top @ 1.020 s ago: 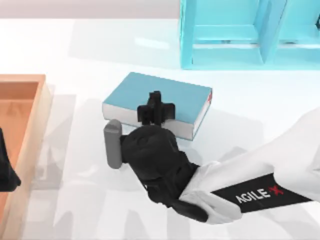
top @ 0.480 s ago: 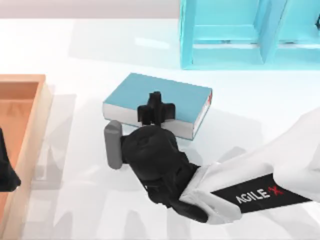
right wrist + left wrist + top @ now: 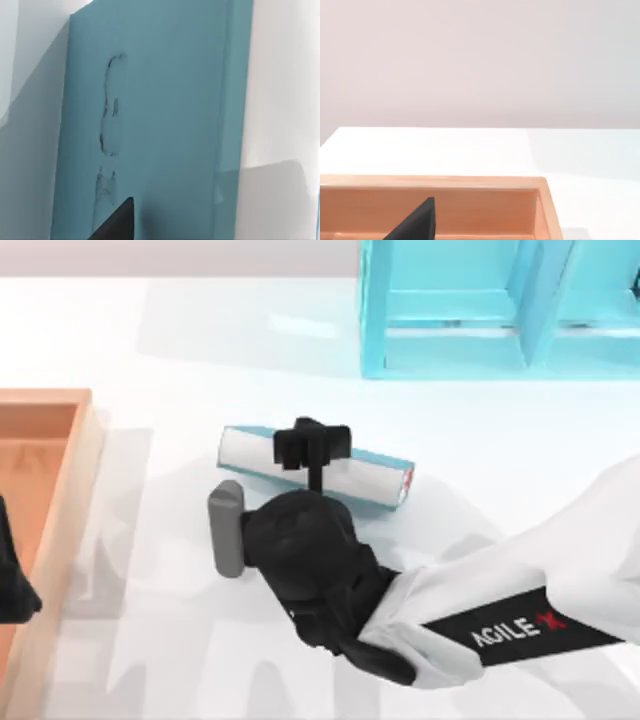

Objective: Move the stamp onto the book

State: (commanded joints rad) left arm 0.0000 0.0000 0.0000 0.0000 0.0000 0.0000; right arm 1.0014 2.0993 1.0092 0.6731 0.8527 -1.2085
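The left gripper [image 3: 12, 580] is parked over the tray [image 3: 60, 440] at the table's left; its grip state cannot be told. The right gripper [image 3: 312, 445] hangs over the book [image 3: 350, 480] near the table's centre; its grip state cannot be told either. The book appears tipped on edge, white pages upward and teal cover [image 3: 160, 125] close to the right wrist camera. Recommended: let the book lie flat, then lower vertically and release gently at the cover's middle. The stamp cannot be located; the gripper body may be hiding it.
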